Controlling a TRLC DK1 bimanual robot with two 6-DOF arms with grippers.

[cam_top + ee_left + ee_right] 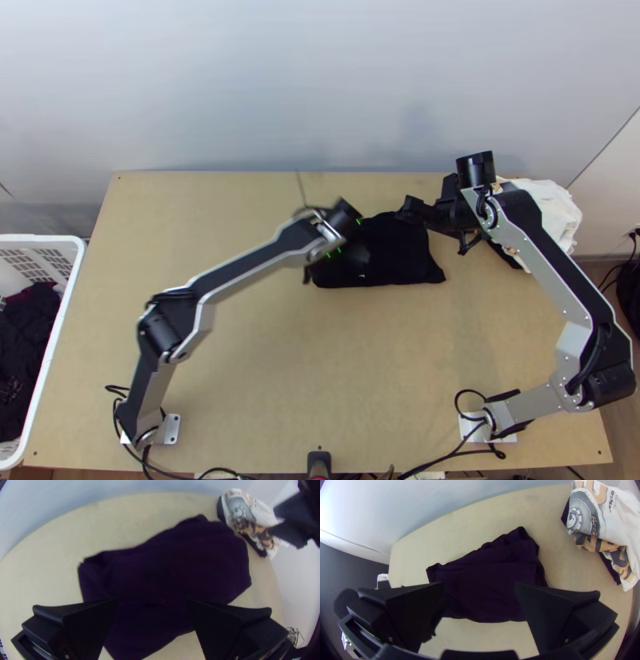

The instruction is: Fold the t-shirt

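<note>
Desk (pixel 264 352), light wooden, carrying both arms and the cloth. Left arm (pixel 248 268), angled from the lower-left base in the top view towards the t-shirt; right arm (pixel 552 284), extending up the right side and bending inward at its upper end. White basket (pixel 40 238), beside the desk's left edge, containing dark clothes (pixel 28 344). Black t-shirt (pixel 400 256), lying in the desk's far half, right of centre, as a compact, layered, roughly rectangular bundle; its far edge is uneven and creased, and one near corner points out to the right. White printed cloth (pixel 556 212), bunched at the desk's far right behind the right arm, with dark fabric at its edge. Left gripper (pixel 332 254), over the left part of the t-shirt, jaws spread wide and grasping nothing. Right gripper (pixel 436 228), by the t-shirt's far right corner, jaws likewise parted and unloaded. Black cables (pixel 472 448), looping around the arms' bases.
</note>
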